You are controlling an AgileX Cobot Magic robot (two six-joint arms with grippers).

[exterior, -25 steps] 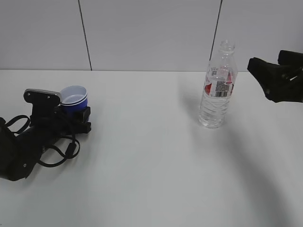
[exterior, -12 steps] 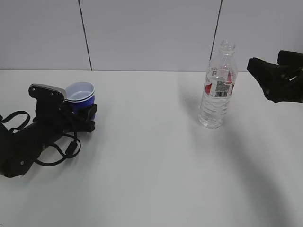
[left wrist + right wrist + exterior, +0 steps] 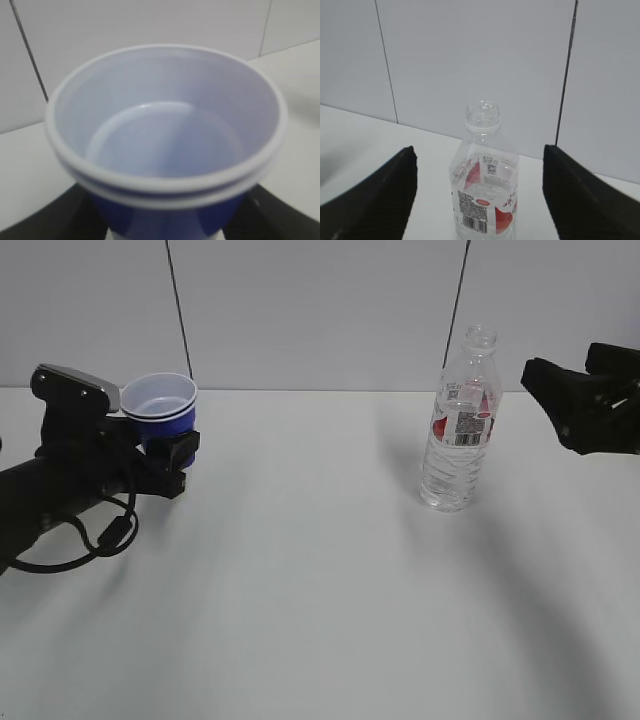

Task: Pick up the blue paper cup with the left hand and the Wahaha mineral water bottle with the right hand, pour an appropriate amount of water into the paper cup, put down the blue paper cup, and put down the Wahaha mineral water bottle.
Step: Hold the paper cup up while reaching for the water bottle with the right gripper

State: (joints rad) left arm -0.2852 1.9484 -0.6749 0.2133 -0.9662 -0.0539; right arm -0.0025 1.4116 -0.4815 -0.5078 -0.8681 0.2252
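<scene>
Far left: blue paper cup (image 3: 160,410) pinched in the left hand (image 3: 165,455), lifted off the white table (image 3: 300,580), upright and empty inside. Right of centre: Wahaha mineral water bottle (image 3: 460,425) standing uncapped on the table, not yet picked up. Far right: right gripper (image 3: 575,405) spread wide, facing the bottle, apart from it. Left to do: bottle grasp, pouring, both set-downs.

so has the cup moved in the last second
Yes. The cup, held in the left gripper, has risen: its rim now stands against the wall above the table's back edge.
</scene>
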